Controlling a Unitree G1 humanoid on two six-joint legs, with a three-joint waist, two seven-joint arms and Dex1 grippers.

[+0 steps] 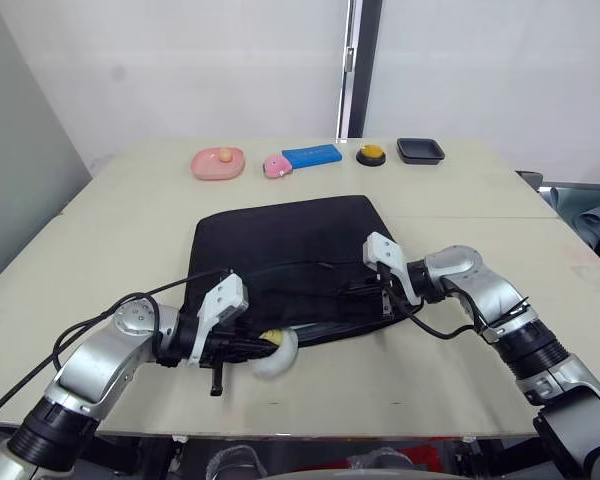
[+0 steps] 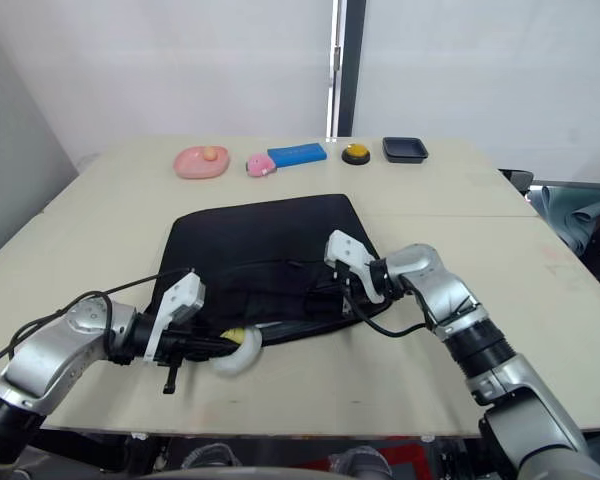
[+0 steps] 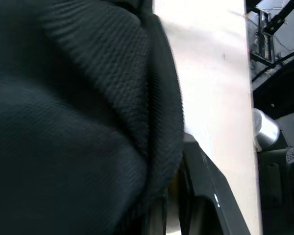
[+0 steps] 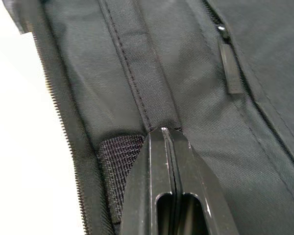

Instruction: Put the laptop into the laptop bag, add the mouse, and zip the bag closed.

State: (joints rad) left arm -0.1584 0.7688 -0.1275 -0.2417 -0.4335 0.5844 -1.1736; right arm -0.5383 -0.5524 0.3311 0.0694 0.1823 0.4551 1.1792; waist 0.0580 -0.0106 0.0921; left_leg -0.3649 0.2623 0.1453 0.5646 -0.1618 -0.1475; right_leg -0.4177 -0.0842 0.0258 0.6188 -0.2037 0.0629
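The black laptop bag (image 1: 285,255) lies flat on the desk (image 1: 110,230), its near edge between the two pincers. The right pincer (image 1: 378,292) is clenched on a black strap of the bag, fingers (image 4: 169,191) pressed together with the webbing running straight out from their tips, an unzipped row of zipper teeth (image 4: 59,115) just to one side and a zipper pull (image 4: 231,73) to the other. The left pincer (image 1: 242,343) lies at the bag's near left corner, its fingers (image 3: 206,196) pressed against the fabric; it is clenched nearly shut. A rounded white-and-yellow object (image 1: 275,352) sits touching that pincer, at the bag's edge. Well beyond both pincers, along the far side of the desk, stand a pink dish (image 1: 218,162), a small pink toy (image 1: 276,166), a blue block (image 1: 312,155), a yellow button (image 1: 371,154) and a small black tray (image 1: 420,150).
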